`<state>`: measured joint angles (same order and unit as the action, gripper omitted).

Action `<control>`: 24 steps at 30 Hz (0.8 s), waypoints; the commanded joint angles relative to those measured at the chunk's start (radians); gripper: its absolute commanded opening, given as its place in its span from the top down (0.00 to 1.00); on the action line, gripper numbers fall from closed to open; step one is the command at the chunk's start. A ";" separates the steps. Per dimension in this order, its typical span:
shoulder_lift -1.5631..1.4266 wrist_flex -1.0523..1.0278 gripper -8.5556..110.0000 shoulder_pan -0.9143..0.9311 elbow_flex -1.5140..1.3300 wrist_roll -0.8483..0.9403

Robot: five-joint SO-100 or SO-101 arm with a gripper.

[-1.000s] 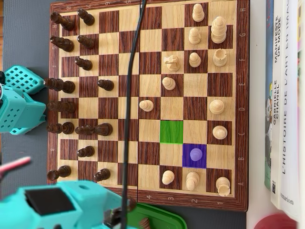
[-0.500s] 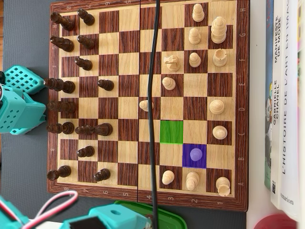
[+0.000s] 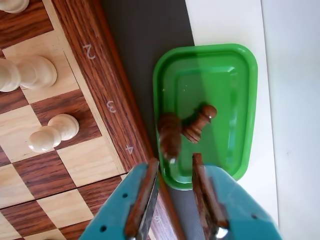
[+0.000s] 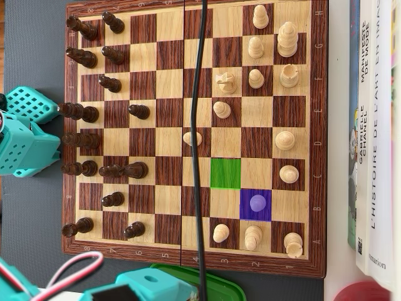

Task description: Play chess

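My teal gripper (image 3: 175,167) is released (jaws parted, empty) over the near rim of the green plastic tray (image 3: 247,90). Two dark wooden chess pieces (image 3: 192,125) lie inside it, beside the wooden chessboard (image 3: 107,75).

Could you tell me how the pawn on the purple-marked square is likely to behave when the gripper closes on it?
The pawn looks small, wooden and rigid, so probably light. Its rounded head and smooth finish may slip between the fingers. A narrow base suggests it tips if nudged sideways.
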<state>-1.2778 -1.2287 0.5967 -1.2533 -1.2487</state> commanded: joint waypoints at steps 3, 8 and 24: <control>-0.012 -0.005 0.83 -0.002 0.048 0.006; -0.014 -0.006 0.83 -0.017 0.055 0.006; -0.362 -0.057 0.83 -0.295 -0.040 -0.098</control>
<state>-1.5693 -1.2901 0.3359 -1.2809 -1.3162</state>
